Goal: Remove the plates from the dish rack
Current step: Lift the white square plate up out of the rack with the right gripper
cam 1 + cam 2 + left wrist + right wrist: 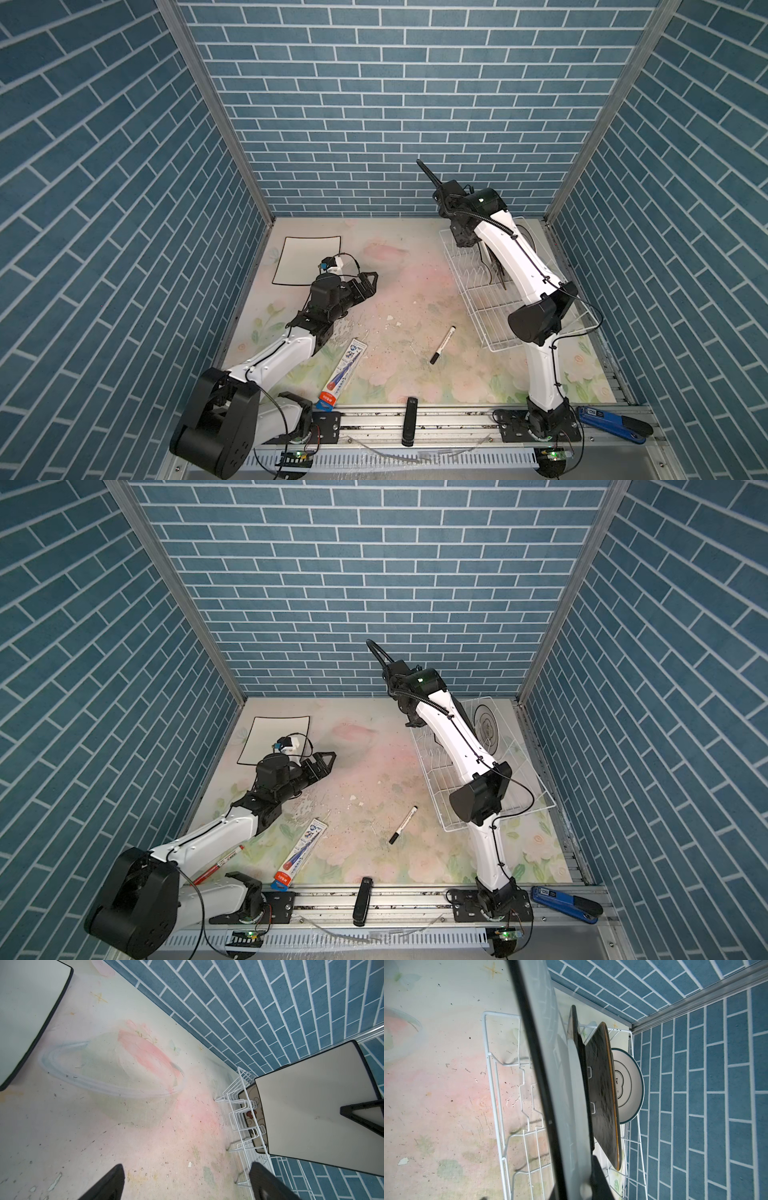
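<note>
The right gripper [577, 1188] pinches a white black-rimmed square plate [560, 1095] edge-on, and beyond it a black square plate [602, 1088] and a round white ringed plate [629, 1084] stand in the white wire dish rack [494, 1084].

Dish rack [478, 299] on table [407, 299] rear right, plates [604, 1088] upright inside, one plate [305, 257] flat rear left, marker [443, 345] between, nearer front.

right end effector [579, 1186]: mostly hidden behind right arm [515, 257] in both top views | held plate [560, 1084]: blurred, cut off in right wrist view | round plate [488, 727]: part behind right arm | red pen [220, 862]: partly under left arm [208, 841]
</note>
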Robot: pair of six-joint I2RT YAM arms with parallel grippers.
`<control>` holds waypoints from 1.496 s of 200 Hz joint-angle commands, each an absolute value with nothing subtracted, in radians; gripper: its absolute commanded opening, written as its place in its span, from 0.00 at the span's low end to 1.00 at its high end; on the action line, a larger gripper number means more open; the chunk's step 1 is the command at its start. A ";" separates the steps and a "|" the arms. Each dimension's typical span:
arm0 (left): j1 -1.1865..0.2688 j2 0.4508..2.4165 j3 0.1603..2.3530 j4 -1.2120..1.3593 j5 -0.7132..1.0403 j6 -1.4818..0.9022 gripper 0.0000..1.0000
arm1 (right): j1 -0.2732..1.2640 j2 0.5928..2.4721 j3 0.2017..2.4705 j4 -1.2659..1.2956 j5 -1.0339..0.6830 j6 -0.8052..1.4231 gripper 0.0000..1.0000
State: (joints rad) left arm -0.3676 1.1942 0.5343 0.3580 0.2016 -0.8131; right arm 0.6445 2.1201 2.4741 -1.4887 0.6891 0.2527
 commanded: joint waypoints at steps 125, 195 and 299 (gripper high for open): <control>-0.422 1.084 0.555 0.283 0.167 -0.802 0.96 | 0.751 1.926 2.480 -1.447 0.793 0.234 0.00; -0.423 0.988 0.526 0.277 0.196 -0.774 0.97 | 0.764 1.814 2.381 -1.329 0.545 0.262 0.00; -0.421 1.013 0.520 0.383 0.329 -0.790 1.00 | 0.664 1.471 1.762 -0.708 -0.096 0.345 0.00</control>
State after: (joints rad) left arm -0.4175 0.9916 0.5266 0.3073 0.2569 -0.7879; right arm 0.7212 1.5829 1.8744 -1.0416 0.1062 0.2680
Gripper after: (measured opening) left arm 0.992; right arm 0.148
